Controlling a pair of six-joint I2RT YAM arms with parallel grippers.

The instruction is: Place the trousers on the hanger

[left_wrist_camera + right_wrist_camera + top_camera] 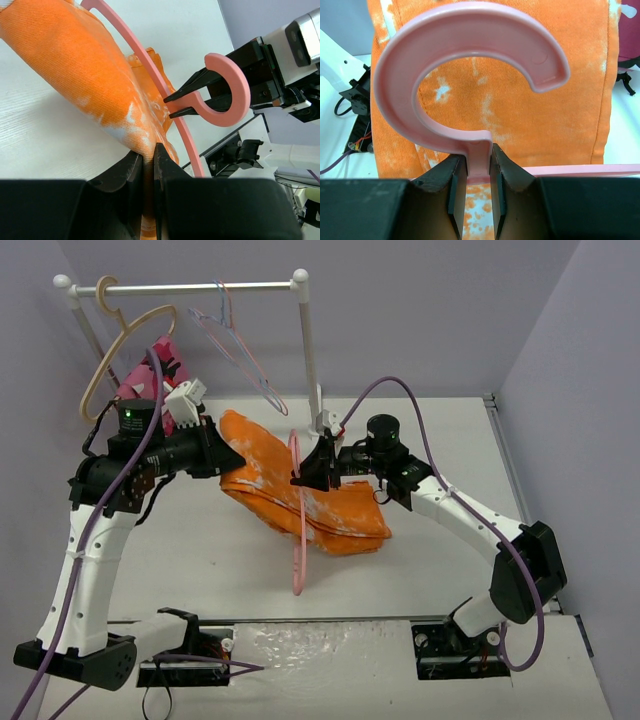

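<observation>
Farthest left, my left end effector (pixel 149 150) was pressed together on a fold of the trousers (pixel 262 468), pinching the orange cloth at its left end, which was raised high off the bench (pixel 200 560). From that pinch the trousers ran rightward in a bunched band, their right end lying on the bench. Across their middle stood the hanger (pixel 297 540), turned on edge. Its frame crossed the cloth so that the trousers seemed to pass through it, though I could not be sure from above. To the right, my right end effector (pixel 479 167) was clamped on the hanger's neck just below the rounded hook, holding it up, with the trousers directly behind the hook. I judged the step in hand to be the threading, getting the cloth over the hanger's bar. The next move called for drawing the pinched end farther through while my right side kept the hanger steady, so that both halves would hang evenly.
</observation>
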